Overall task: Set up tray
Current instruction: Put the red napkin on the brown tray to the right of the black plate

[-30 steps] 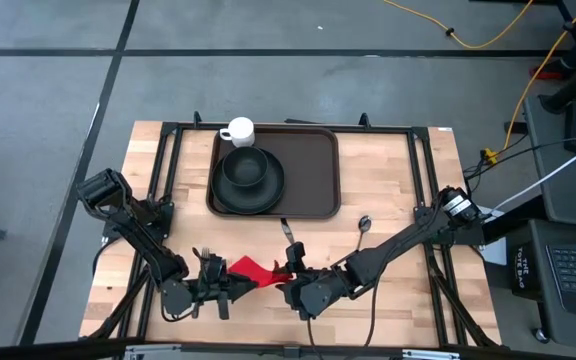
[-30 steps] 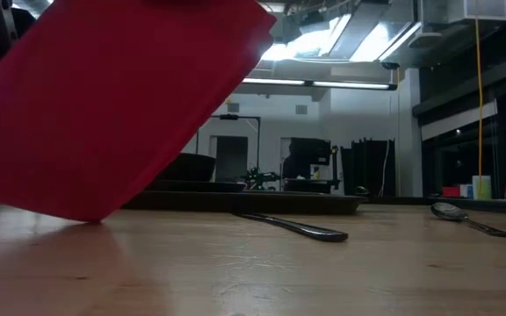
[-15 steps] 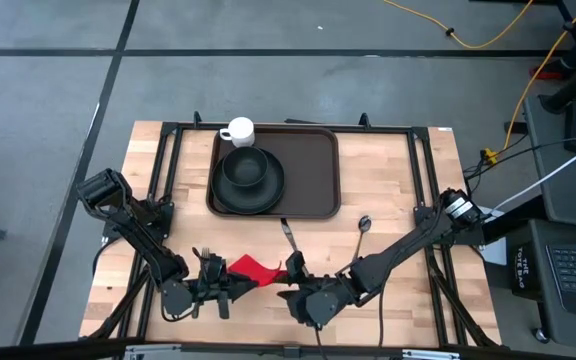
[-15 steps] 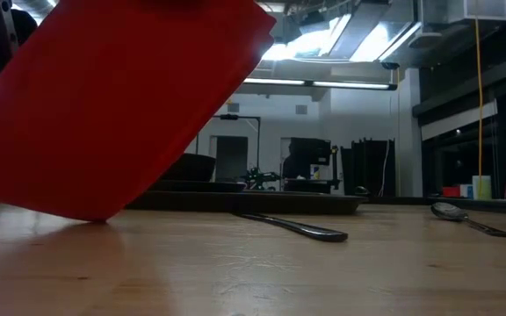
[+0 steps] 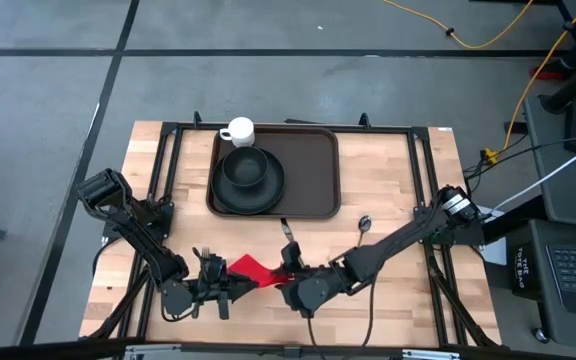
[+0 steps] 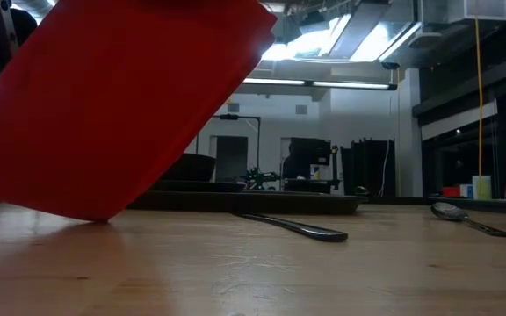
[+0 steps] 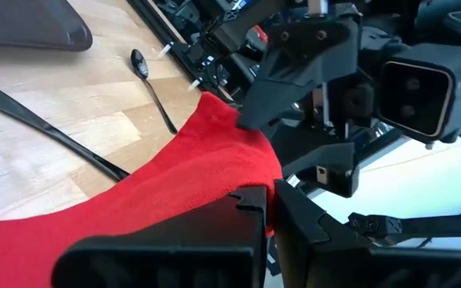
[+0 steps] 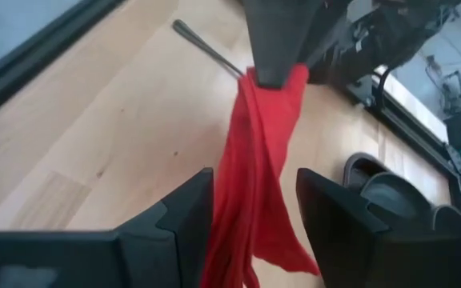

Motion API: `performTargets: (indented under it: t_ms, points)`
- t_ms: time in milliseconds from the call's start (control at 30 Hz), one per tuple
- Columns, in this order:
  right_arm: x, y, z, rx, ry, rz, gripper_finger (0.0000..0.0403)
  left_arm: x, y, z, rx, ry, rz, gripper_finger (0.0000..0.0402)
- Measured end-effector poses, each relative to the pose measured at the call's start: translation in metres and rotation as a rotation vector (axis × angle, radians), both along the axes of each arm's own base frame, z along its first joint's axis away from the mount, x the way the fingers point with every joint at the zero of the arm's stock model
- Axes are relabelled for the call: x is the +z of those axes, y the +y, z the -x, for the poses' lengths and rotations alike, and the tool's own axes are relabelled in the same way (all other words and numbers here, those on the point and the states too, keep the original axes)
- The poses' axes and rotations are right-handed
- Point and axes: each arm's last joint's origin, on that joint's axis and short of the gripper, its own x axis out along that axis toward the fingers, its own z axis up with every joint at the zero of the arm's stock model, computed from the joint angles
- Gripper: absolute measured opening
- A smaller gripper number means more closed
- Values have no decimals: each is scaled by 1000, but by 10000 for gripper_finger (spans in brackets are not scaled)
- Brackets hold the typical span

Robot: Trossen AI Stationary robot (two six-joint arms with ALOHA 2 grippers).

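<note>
Tray (image 5: pixel 308 170) untouched; left claw (image 5: pixel 230 287) pinches napkin (image 5: pixel 253 270).

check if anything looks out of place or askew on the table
The red napkin isn't lying flat: the left gripper pinches one end, lifting it off the wood, with the right gripper open around the other end. The white cup sits on the tray; the fork and spoon lie loose.

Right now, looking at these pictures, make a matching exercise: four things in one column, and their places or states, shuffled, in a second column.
Things:
1. white cup
2. black bowl
3. red napkin
4. spoon

Places or states:
A. on bare wood, right of the fork
B. in the tray corner
C. pinched by the left gripper
D. on the black plate

Pairs: 1-B, 2-D, 3-C, 4-A
</note>
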Motion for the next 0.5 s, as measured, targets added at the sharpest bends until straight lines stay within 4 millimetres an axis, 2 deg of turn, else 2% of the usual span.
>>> performTargets:
  t_ms: [500]
  points:
    - [-3,-4,1,-22,35,14,184,1,0,0,13,-9,9,3]
